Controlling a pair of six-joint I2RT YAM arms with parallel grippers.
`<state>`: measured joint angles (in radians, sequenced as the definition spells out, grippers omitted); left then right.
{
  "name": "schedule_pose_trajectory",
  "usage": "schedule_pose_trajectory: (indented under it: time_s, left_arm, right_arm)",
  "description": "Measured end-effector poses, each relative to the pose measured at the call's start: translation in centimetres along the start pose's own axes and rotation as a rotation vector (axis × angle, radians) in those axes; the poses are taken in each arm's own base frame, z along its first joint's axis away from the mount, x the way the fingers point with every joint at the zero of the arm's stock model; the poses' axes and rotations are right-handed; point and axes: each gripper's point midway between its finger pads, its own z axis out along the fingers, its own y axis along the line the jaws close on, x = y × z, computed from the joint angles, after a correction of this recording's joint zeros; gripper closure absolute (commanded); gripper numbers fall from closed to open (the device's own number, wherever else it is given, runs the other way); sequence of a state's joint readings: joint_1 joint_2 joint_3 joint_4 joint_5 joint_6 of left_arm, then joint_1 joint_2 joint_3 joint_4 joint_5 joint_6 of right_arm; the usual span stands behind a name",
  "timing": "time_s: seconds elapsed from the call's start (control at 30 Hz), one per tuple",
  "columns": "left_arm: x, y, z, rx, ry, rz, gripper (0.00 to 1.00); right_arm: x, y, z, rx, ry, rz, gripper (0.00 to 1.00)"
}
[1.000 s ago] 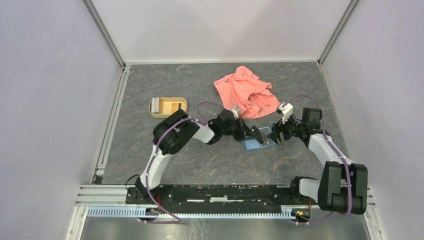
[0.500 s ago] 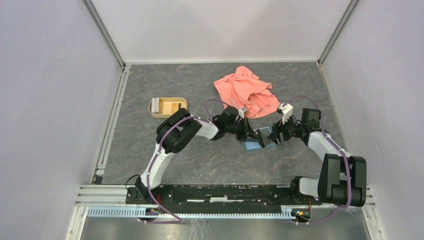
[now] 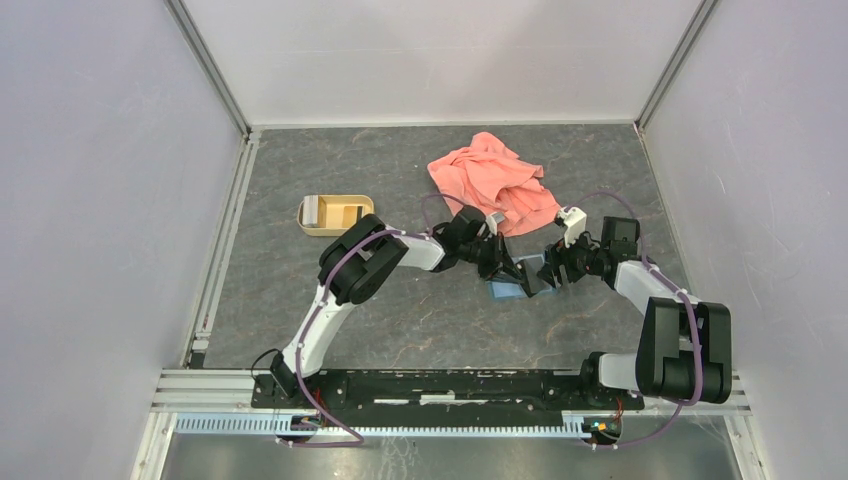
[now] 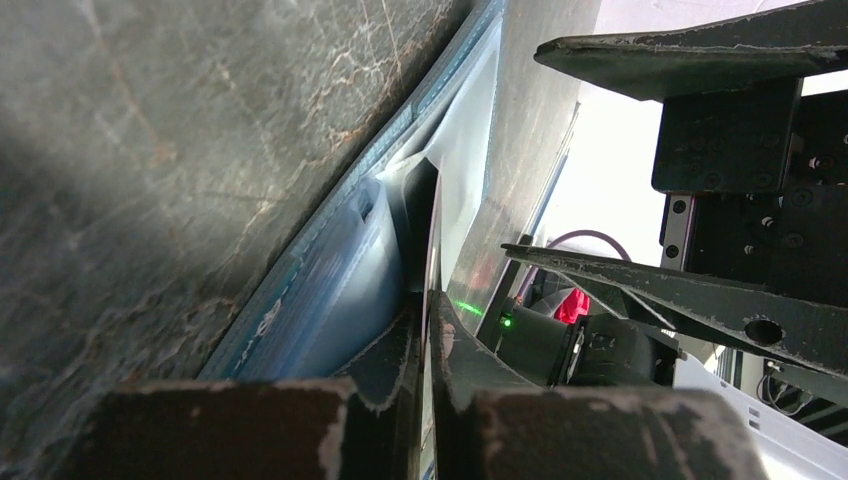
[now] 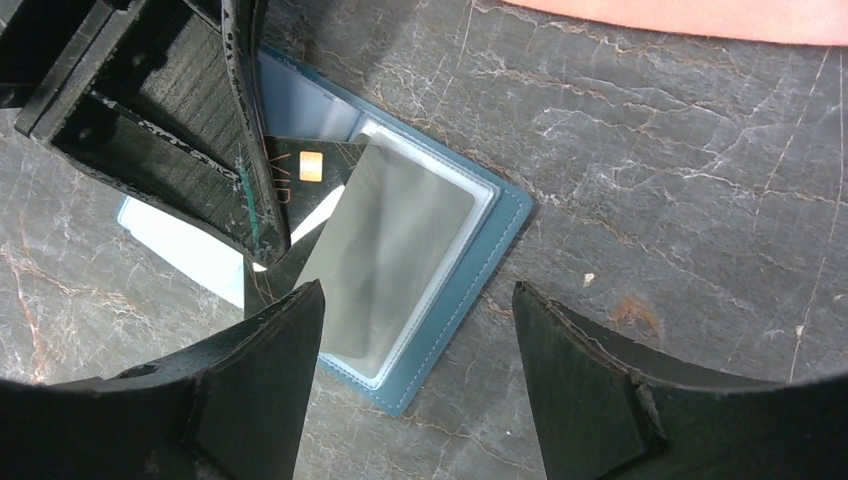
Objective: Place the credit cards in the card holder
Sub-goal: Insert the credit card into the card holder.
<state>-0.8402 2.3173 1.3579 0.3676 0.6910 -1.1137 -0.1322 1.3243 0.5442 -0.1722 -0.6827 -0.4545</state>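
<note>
Left gripper (image 5: 262, 225), pinching a dark, thin, chip-bearing credit card (image 5: 300, 175) on edge, sits just left of the open teal-blue stitched card holder (image 5: 505, 215) lying right of centre on the grey marbled bench (image 5: 650, 200), the card's long edge aimed right into its clear sleeve (image 5: 400, 250); right gripper (image 5: 415, 300) hovers spread above.

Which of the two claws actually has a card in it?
The left gripper: it is pinched shut on a dark card with a gold chip, over the open blue wallet. The right gripper is spread wide, gripping nothing.
</note>
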Motion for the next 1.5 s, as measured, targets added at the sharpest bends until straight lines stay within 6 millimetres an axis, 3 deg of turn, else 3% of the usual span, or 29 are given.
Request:
schedule_pose_trajectory:
  time_s: [0.6, 0.8, 0.87, 0.93, 1.27, 1.5]
  left_arm:
    - [-1.3, -0.4, 0.6, -0.052, 0.018, -0.008, 0.66]
    - [-1.6, -0.7, 0.6, -0.048, 0.01, -0.003, 0.57]
    - [-1.7, -0.9, 0.5, -0.048, 0.005, 0.0, 0.55]
    - [-1.8, -1.0, 0.4, -0.049, -0.004, 0.003, 0.53]
    - [-2.6, -1.2, 0.3, -0.035, -0.045, 0.021, 0.51]
    - [-3.0, -1.1, 0.3, -0.031, -0.064, 0.022, 0.51]
  right_arm:
    - [-0.1, -0.1, 0.0, 0.004, -0.003, -0.008, 0.25]
    - [-1.4, 0.1, -0.7, 0.005, -0.047, -0.085, 0.23]
    - [-2.1, 0.3, -1.0, -0.001, -0.07, -0.123, 0.19]
    - [-2.5, 0.7, -1.2, -0.016, -0.091, -0.155, 0.02]
    - [-1.0, 3.2, -0.9, -0.088, -0.107, -0.161, 0.02]
    - [-1.8, 4.5, -0.1, -0.053, -0.114, -0.197, 0.02]
